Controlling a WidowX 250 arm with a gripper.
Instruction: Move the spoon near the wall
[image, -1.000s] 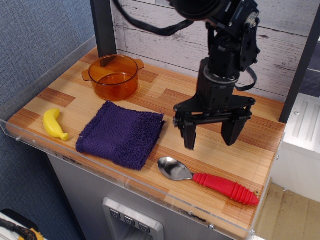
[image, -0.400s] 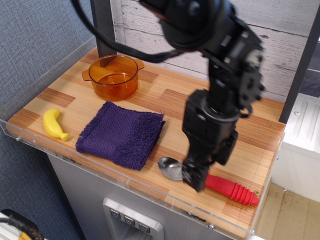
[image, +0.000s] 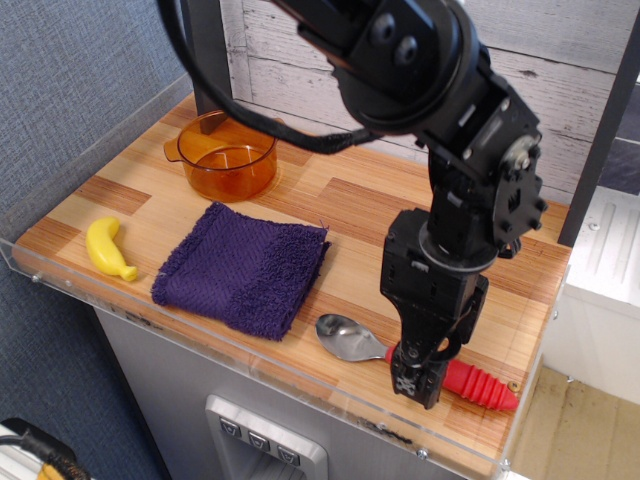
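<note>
Along the front edge of the desk, a clear raised lip is running from the left corner to the right, and the spoon is lying just behind it, well apart from the wall of whitewashed planks at the back. Its silver bowl is pointing left, near the corner of the purple towel, and its red ribbed handle is stretching right toward the front right corner. The fingers are hanging straight down over the near end of the handle, right where it meets the bowl; whether they are spread or pinching the handle cannot be told, since the black body of the arm is covering the contact. Behind the spoon, a broad strip of bare wood is lying between the towel and the right edge and reaching back toward the wall, partly hidden by the arm. A dark upright post is standing at the back left, and another is slanting down at the far right. On the left, a clear side panel is bordering the desk against the blue-grey surface. An amber glass pot with two small handles is sitting near the back left, close to the wall, and nothing is showing inside it. A yellow toy banana is lying near the front left corner, apart from the towel. No readable writing is showing on any object.
</note>
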